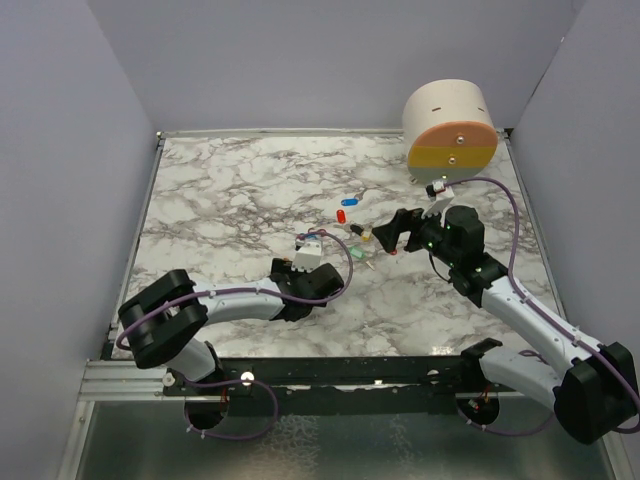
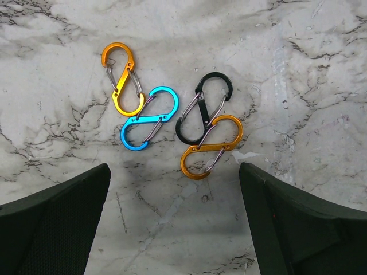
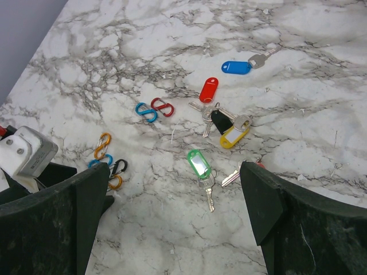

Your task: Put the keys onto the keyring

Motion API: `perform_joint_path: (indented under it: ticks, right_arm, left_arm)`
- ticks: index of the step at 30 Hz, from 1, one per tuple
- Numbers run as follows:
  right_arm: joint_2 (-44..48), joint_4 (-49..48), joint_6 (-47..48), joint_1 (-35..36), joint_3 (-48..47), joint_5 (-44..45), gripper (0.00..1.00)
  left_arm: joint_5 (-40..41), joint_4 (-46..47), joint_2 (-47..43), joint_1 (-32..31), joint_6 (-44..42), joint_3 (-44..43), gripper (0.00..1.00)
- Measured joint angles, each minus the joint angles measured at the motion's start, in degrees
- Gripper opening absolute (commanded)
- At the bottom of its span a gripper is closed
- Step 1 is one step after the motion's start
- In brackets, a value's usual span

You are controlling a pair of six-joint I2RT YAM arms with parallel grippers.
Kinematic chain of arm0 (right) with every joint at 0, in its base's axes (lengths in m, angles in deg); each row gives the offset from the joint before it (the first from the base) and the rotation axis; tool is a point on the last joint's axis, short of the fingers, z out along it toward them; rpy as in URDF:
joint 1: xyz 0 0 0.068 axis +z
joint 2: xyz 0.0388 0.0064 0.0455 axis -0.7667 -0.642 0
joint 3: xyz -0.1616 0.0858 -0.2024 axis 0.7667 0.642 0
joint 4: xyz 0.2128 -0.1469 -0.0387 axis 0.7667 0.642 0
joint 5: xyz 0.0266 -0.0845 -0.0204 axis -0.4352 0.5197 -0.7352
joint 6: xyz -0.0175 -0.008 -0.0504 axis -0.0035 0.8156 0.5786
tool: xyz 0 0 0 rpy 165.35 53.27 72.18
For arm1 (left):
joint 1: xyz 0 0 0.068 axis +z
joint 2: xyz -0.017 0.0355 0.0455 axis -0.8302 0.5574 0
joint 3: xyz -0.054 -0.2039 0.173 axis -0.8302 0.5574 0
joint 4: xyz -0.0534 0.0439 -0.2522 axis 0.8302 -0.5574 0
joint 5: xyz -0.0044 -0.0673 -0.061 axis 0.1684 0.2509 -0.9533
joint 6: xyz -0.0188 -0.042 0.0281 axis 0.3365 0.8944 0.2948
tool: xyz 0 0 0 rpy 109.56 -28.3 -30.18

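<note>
keys (image 1: 364, 236) lie scattered mid-worktop (image 1: 230, 190) in the top view, between the 2 arms, too small there to read in detail. the left gripper (image 1: 318, 248) sits just to their left and the right gripper (image 1: 394, 231) just to their right. neither carries anything.

left wrist view: the keyring (image 2: 147, 118) shows as 4 s-shaped clips flat on the marble, just ahead of the fingers (image 2: 63, 223), which stand wide apart and empty. orange hooks into blue, and black overlaps a second orange beside them. they look like light, stiff metal with thin sprung wire gates, likely to skate on the smooth stone. pinching 1 across its solid middle bar should leave a gate free.

right wrist view: this gripper is spread wide too, with nothing between the fingers. ahead lie keys with a blue tag (image 3: 237, 67), red tag (image 3: 209, 89), black tag (image 3: 219, 119), yellow tag (image 3: 234, 137) and green tag (image 3: 198, 162). 2 loose clips (image 3: 146, 112) lie to their left. the shafts look thin and lie flat, offering little edge. the thicker plastic tags seem the better hold, though a key may swing on its small ring.
</note>
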Motion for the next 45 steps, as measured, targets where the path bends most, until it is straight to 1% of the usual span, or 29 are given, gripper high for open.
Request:
perform_joint_path:
  ticks: [5,13,21,30,37,45]
  right_arm:
    - [0.22,0.00,-0.02,0.00,0.00,0.00,0.98]
    - [0.48,0.00,-0.02,0.00,0.00,0.00,0.98]
    - [0.57,0.00,0.00,0.00,0.00,0.00,0.98]
    - [0.57,0.00,-0.02,0.00,0.00,0.00,0.98]
    - [0.55,0.00,-0.02,0.00,0.00,0.00,0.98]
    - [0.44,0.00,-0.02,0.00,0.00,0.00,0.98]
  left_arm:
    - [2.08,0.02,0.70,-0.11,0.87,-0.13,0.99]
    - [6.43,-0.35,4.87,-0.07,1.38,-3.34,0.99]
    - [7.76,1.81,7.21,2.84,0.55,-4.61,0.99]
    - [6.95,5.57,8.22,6.99,-2.56,-5.05,0.99]
    - [4.09,9.22,8.90,11.13,-5.81,-5.38,0.99]
    - [2.91,13.38,15.41,13.35,-8.94,-11.61,0.99]
